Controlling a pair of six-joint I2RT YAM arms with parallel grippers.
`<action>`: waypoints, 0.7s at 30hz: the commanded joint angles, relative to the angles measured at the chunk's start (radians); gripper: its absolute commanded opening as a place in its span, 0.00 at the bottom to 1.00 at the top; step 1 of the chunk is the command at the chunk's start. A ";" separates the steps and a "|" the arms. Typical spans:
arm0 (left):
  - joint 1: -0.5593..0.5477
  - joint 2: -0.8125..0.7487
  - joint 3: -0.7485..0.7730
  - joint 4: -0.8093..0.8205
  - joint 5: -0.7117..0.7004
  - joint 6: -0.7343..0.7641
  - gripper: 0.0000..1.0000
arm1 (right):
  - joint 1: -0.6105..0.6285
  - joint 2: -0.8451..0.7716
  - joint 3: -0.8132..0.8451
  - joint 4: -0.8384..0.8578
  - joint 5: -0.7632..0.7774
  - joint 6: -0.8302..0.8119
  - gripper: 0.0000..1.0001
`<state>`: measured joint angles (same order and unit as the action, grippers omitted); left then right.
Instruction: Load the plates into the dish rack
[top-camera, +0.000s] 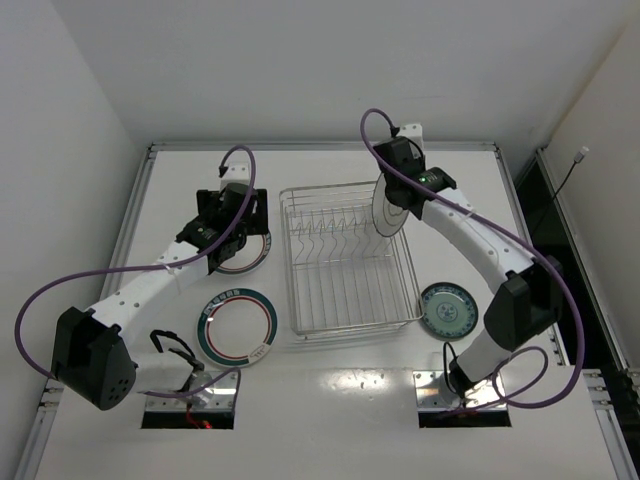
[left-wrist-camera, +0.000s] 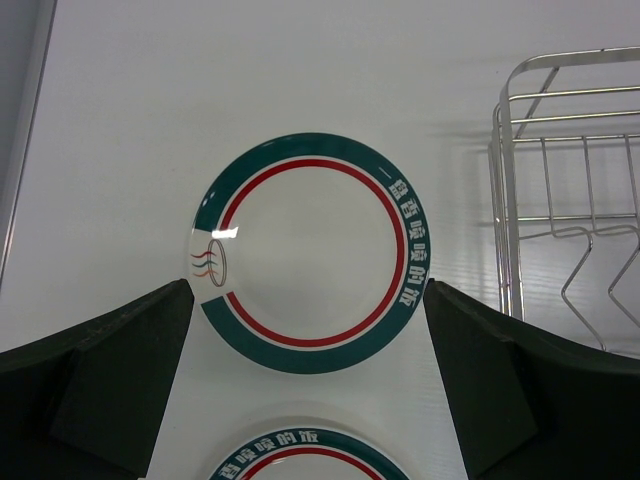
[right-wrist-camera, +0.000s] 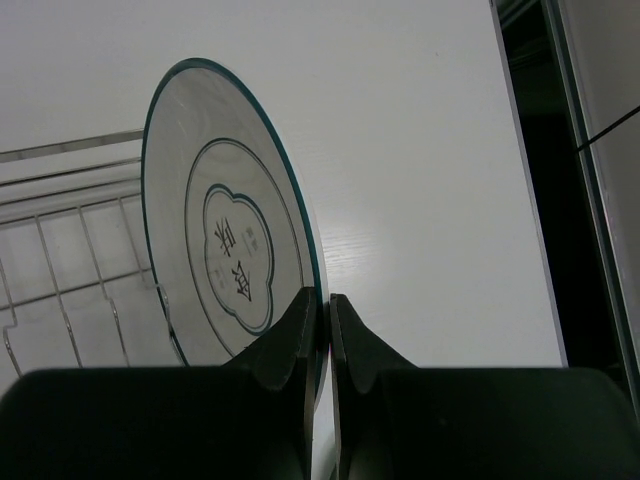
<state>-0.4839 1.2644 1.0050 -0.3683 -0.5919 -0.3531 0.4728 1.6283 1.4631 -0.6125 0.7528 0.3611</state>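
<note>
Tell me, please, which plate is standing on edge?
The white plate pinched in the right arm's fingers above the dish rack; the other three lie flat on the table.

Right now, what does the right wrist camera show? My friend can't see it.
The right gripper pinches the rim of a white plate, holding it on edge. The wire dish rack shows at left, white table beyond.

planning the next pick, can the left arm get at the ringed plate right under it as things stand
Probably yes: the left tool hangs open straight over the ringed plate, which lies flat and bare, with the dish rack off to one side.
</note>
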 joint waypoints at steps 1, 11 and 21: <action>-0.009 0.000 0.041 0.012 -0.023 -0.014 1.00 | 0.027 0.021 0.049 0.057 0.028 -0.005 0.00; -0.009 0.000 0.041 0.012 -0.023 -0.014 1.00 | 0.067 0.062 0.040 0.066 0.010 -0.005 0.00; -0.009 0.000 0.041 0.012 -0.023 -0.014 1.00 | 0.087 0.048 0.049 0.040 0.010 -0.005 0.00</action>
<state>-0.4839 1.2644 1.0054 -0.3687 -0.5991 -0.3531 0.5396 1.7020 1.4815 -0.6220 0.7544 0.3397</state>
